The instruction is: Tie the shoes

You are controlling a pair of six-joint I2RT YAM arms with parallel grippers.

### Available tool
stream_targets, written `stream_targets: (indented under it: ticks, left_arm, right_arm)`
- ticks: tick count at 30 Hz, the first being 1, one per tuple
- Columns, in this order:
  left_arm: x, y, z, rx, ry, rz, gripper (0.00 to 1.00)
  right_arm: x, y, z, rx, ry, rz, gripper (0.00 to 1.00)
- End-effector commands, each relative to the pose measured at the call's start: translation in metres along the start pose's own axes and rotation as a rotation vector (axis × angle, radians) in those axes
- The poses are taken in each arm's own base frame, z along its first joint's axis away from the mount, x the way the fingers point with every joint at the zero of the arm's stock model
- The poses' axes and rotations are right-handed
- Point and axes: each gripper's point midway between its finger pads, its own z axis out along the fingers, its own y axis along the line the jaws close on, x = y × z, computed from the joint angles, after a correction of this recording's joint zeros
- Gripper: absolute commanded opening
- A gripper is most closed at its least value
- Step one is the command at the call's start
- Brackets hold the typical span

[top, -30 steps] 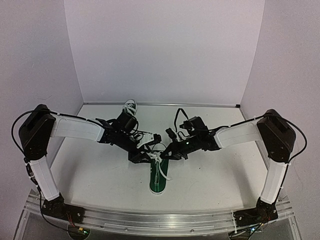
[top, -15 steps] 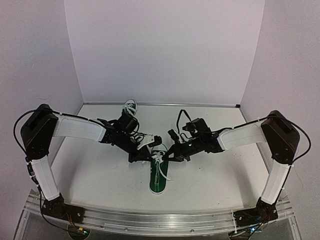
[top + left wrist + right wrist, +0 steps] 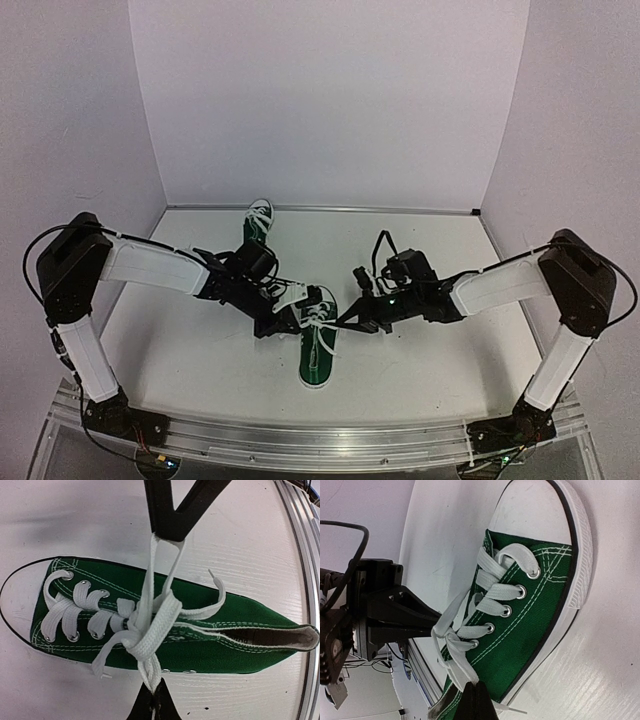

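Jaws on laces (image 3: 148, 642); other shoe (image 3: 258, 220) behind

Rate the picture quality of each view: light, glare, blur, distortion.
Top external: soft, even, purplish light, faint shadows on the table, near shoe sharp but small. Left wrist: laces crisp, rail bowed by the wide lens. Right wrist: white toe cap nearly washes into the bright table, left gripper a dark shape with little detail.
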Motion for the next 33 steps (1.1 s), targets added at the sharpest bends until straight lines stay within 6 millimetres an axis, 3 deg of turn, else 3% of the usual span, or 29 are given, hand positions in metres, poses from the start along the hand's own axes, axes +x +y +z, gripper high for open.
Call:
stream_targets:
  ticks: [1,10,33]
  left_arm:
    - [-0.013,0.015,-0.019,-0.107,-0.035,0.015,0.00]
    - [-0.006,0.033,-0.023,-0.190,-0.004,-0.006,0.00]
    - [0.013,0.043,-0.017,-0.209,0.030,-0.035,0.00]
  right_arm:
    - [-0.014,0.011,-0.013,-0.002,-0.099,-0.018,0.00]
    - [-0.027,-0.007,-0.038,0.056,-0.198,0.033,0.00]
    - [-0.006,-0.040,-0.048,0.137,-0.180,0.082,0.00]
